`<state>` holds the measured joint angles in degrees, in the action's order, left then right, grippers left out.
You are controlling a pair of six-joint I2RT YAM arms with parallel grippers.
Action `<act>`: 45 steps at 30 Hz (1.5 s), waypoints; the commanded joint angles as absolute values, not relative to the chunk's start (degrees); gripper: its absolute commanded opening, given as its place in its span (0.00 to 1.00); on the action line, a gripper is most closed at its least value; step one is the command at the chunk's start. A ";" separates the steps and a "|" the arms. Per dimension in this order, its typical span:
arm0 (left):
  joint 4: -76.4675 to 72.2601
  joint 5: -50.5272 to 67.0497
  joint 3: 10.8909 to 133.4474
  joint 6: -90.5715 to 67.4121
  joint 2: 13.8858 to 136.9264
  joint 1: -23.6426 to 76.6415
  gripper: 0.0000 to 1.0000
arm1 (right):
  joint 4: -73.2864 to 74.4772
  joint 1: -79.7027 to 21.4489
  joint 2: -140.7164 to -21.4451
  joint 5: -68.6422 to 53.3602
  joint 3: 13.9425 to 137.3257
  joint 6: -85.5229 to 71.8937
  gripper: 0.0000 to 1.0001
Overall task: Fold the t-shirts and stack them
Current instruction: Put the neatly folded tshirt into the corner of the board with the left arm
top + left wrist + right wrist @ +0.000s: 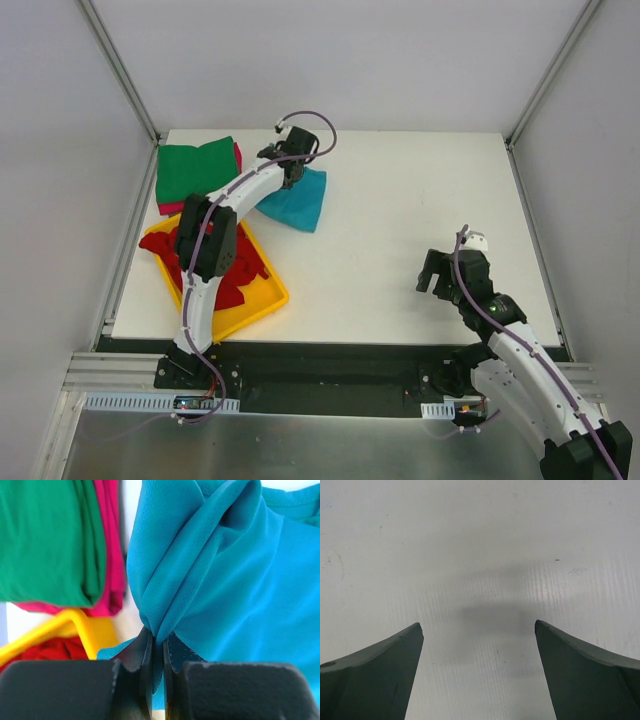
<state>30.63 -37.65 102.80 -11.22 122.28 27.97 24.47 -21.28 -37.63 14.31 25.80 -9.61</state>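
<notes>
Teal shirt, green shirt, magenta shirt, red shirts, yellow tray

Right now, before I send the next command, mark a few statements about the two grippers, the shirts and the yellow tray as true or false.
1. The left gripper is shut on the teal-blue cloth t-shirt. True.
2. The folded green cloth t-shirt lies in the yellow plastic tray. False: it lies on the magenta-pink t-shirt, outside the tray.
3. The right gripper holds a red shirt. False: it is open and empty over the bare white table.
4. Red cloth t-shirts lie bunched in the tray. True.
</notes>
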 commanded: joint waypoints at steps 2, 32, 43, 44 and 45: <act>30.59 -39.82 114.33 1.47 125.68 23.56 0.00 | 24.87 -21.36 -36.39 17.40 26.63 -7.56 0.96; 30.50 -28.66 123.93 8.44 114.70 14.33 0.00 | 22.85 -21.27 -39.29 17.23 26.89 -7.91 0.96; 32.43 -29.27 127.27 8.35 114.52 13.19 0.00 | 23.11 -21.36 -39.20 17.58 26.81 -8.00 0.96; 32.52 -29.18 127.09 8.00 114.43 13.01 0.00 | 22.94 -21.27 -39.29 17.58 26.89 -8.00 0.96; 32.61 -29.09 127.00 7.48 114.43 12.66 0.00 | 22.85 -21.27 -39.46 17.58 26.89 -7.91 0.96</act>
